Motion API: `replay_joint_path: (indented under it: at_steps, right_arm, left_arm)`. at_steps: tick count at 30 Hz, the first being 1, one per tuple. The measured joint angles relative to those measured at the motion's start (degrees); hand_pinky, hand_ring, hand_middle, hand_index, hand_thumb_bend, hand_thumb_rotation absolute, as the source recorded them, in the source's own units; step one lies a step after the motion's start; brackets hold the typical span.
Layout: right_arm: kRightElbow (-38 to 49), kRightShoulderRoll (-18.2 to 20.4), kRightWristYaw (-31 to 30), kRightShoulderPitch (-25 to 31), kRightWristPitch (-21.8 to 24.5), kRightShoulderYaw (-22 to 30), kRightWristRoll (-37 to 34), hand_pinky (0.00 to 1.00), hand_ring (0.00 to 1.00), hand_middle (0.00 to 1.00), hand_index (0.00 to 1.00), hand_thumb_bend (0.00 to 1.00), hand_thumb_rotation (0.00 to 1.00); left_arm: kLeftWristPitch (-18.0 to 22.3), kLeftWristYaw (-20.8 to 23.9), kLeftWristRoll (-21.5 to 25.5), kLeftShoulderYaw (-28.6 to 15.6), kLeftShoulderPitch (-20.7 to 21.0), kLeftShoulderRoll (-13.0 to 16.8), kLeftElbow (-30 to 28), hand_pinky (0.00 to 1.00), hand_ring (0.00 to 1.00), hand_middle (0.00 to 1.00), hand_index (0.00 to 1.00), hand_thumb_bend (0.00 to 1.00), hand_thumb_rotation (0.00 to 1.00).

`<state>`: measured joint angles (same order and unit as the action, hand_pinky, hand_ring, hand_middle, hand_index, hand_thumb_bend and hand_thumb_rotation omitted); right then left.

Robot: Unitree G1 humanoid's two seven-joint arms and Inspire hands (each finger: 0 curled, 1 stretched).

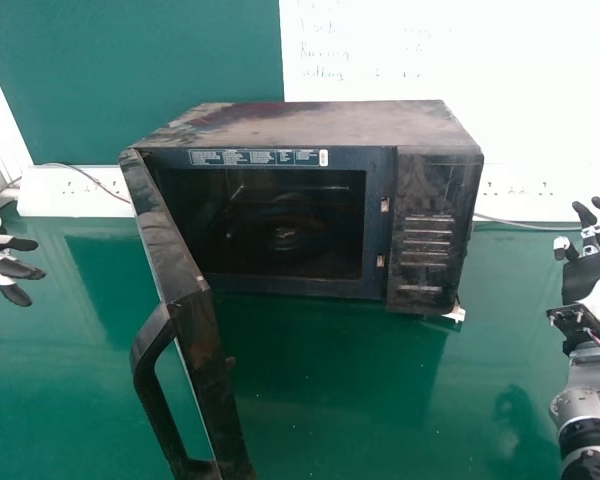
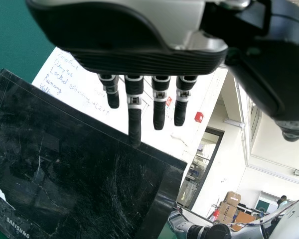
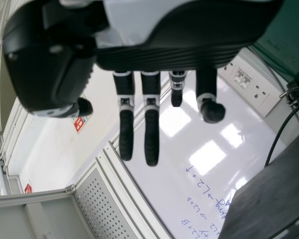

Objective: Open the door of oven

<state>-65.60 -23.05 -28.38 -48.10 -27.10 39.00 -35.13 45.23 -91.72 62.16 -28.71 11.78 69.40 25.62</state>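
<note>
Table (image 1: pixel 320 400): green top, carrying the oven.
Oven (image 1: pixel 300 125): middle of the table, front toward the robot, cavity exposed.
Door (image 1: pixel 215 370): ajar, well swung out from the oven's left front edge; an upright panel, its run from hinge to free edge coming toward the robot and slightly right. Outer face to the left.
Socket strip (image 1: pixel 530 190): behind the oven at right; a second strip (image 1: pixel 75 190) at left, with a cable in front.
Right hand (image 1: pixel 590 270): right of the oven, well apart from the door; fingers relaxed, mostly extended, holding nothing. The oven body lies between it and the hinge side.
Left hand (image 1: pixel 8 268): the nearer hand, left of the door and apart from it in the head view; fingers straight and empty, pointing right toward the outer face.
Handle (image 1: pixel 147 375): upright bow at the free edge, to the right of the left fingers and closer to the robot; untouched.
Status: the opening appears essentially done. Any wider swing would bring the door toward the left hand; a push would need the inner face, which the panel itself bars from that side. Closing in on the outer face risks nudging it shut.
</note>
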Motion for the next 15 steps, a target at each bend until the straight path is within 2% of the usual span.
replay_joint_path:
  at_steps: [15]
  right_arm:
    - [0.0, 0.2, 0.0, 0.1, -0.3, 0.0, 0.0, 0.58, 0.74, 0.91, 0.92, 1.00, 0.89]
  left_arm:
    - [0.7, 0.0, 1.0, 0.2, -0.2, 0.0, 1.0, 0.05, 0.12, 0.48, 0.49, 0.52, 0.00]
